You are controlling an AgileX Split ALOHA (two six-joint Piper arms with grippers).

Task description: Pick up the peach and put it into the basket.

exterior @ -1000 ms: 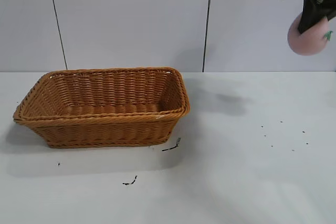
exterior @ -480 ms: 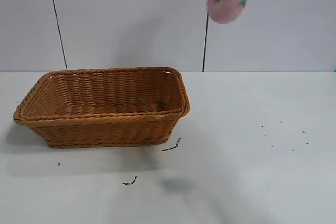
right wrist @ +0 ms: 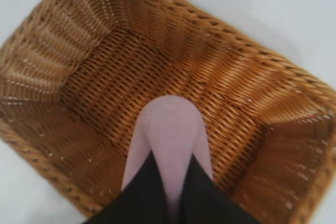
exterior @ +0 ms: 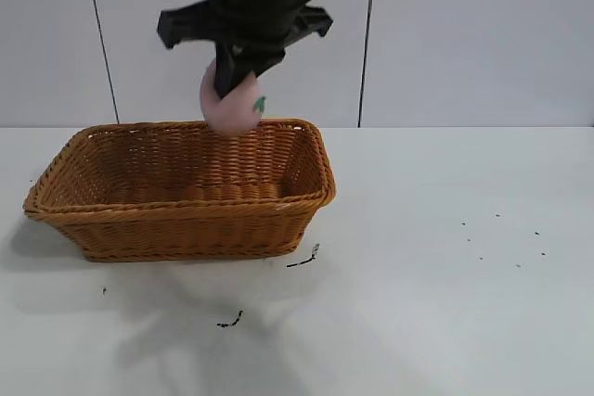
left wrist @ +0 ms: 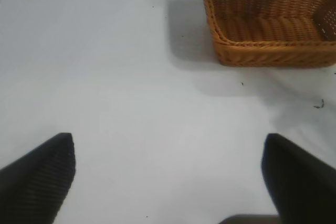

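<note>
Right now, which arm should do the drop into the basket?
Right. The right gripper is shut on the peach above the basket, and its wrist view shows the peach over the basket's floor. The left gripper hangs open and empty over bare table, off to the basket's side.

Pale-pink peach (exterior: 232, 102) hangs above wicker basket (exterior: 186, 220).

My right gripper (exterior: 234, 81) hangs at twelve o'clock in the exterior view, wrist pointing straight down, its black fingers (right wrist: 137, 195) clamped on the peach (exterior: 232, 104) above the basket (exterior: 65, 194). My left gripper (left wrist: 168, 179) sits apart and high over the table, both fingers spread wide with nothing between them.
</note>
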